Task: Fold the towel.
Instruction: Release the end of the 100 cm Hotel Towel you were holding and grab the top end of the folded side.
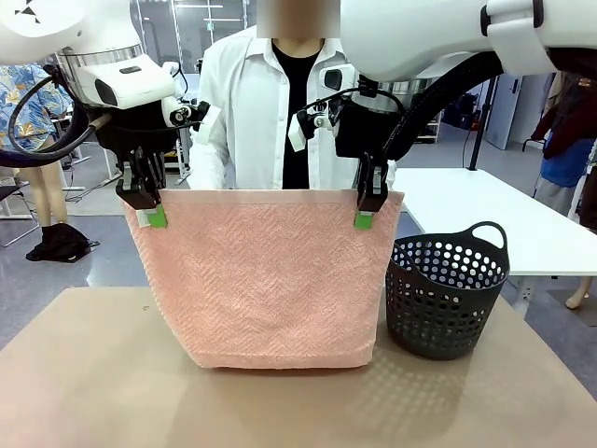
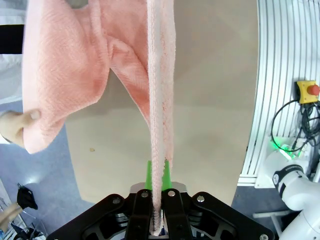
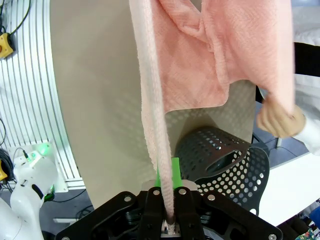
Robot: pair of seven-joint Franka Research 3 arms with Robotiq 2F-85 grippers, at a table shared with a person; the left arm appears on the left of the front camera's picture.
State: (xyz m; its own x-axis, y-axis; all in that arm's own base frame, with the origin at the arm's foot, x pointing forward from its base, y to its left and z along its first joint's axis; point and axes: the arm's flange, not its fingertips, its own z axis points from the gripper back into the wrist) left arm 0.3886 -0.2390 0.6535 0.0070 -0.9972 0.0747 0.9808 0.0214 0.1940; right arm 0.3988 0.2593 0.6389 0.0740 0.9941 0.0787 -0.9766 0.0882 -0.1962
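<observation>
Salmon-pink towel (image 1: 266, 280) hangs as a flat sheet above the tan table (image 1: 84, 373), with its lower edge down at the tabletop. My left gripper (image 1: 154, 215) is clamped on the top band at one corner, and my right gripper (image 1: 364, 217) is clamped on the other. In the left wrist view, a person's hand (image 2: 17, 125) holds the towel's far layer. A black perforated basket (image 1: 448, 289) stands just beside the towel, under my right arm.

Between left fingers (image 1: 142, 187) and right fingers (image 1: 369, 191): blocked by hanging towel (image 1: 266, 280), reaching down to surface (image 1: 93, 373). Below right fingers, just outboard: black basket (image 1: 446, 294), close beside towel edge. Beyond fingers, behind towel: person's hands (image 2: 19, 125) on far layer. Outboard of left fingers: bare surface, open passage.
</observation>
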